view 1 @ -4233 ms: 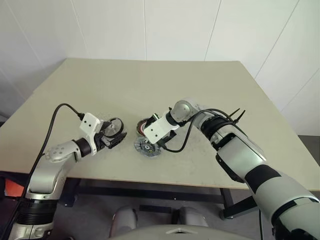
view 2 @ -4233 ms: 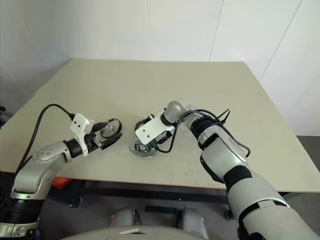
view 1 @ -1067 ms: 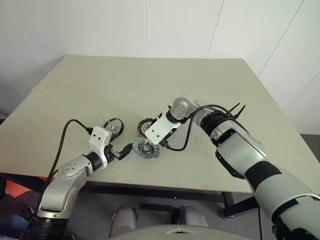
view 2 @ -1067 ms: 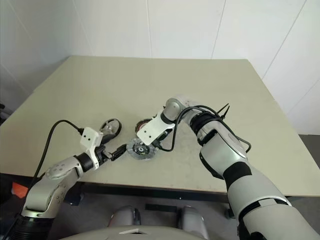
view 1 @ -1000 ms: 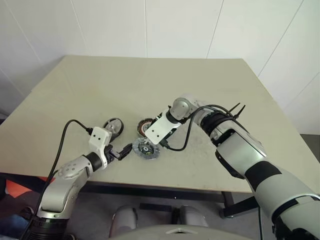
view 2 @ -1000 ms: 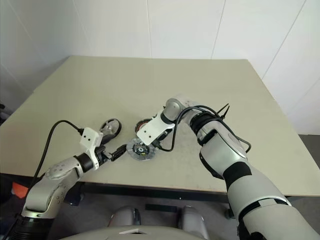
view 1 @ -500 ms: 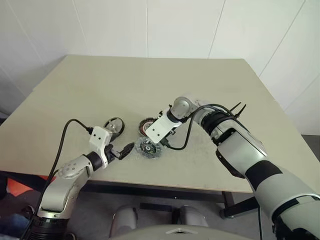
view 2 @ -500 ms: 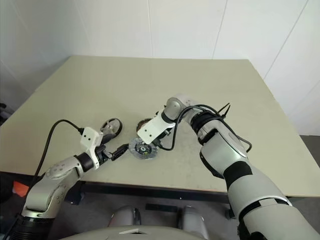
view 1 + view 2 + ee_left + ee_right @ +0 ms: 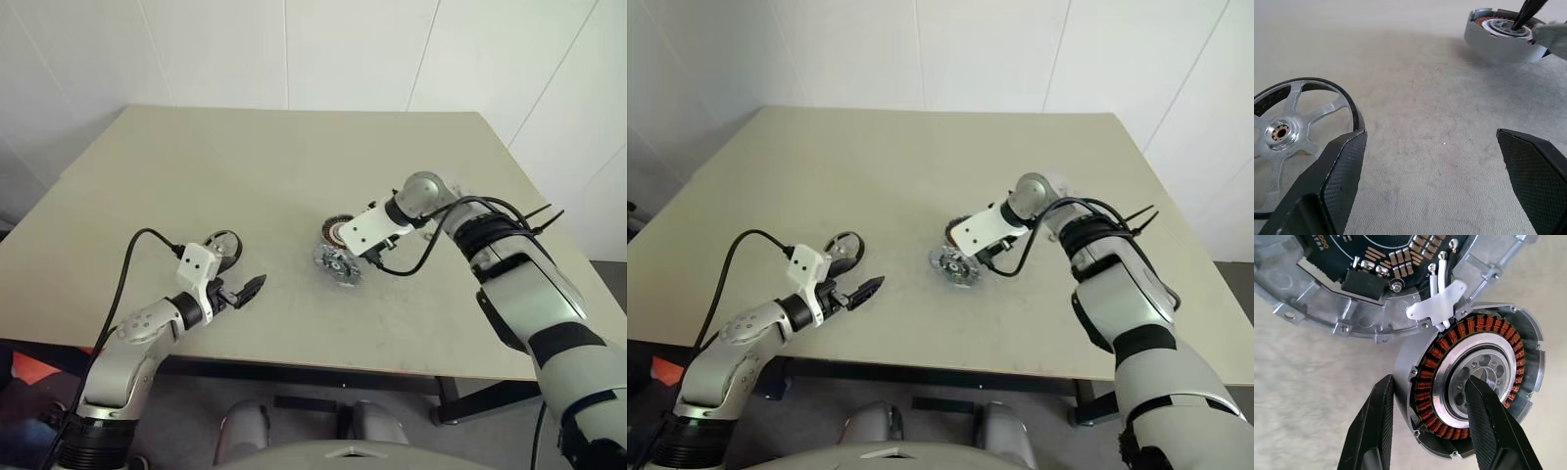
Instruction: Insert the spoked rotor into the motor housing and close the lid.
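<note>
Your right gripper (image 9: 1430, 423) is clamped on the housing (image 9: 1474, 382): one finger (image 9: 1374, 426) presses the outside of its wall, the other (image 9: 1488, 426) sits inside the pale centre, within the ring of copper windings. The housing is carried just above the table (image 9: 294, 157) by that gripper, right of centre, with the lid (image 9: 1352, 274) attached along one edge, a grey metal plate with a dark circuit board, white wires running between them. From the head views you see the lid (image 9: 950, 264) held up off the table just on the near-left side of the gripper.

Your left gripper (image 9: 1435, 181) holds nothing, fingers spread wide, low over the table near its front-left edge. The rotor (image 9: 1288, 134) lies flat just beside its left finger (image 9: 1344, 166), well apart from the housing
</note>
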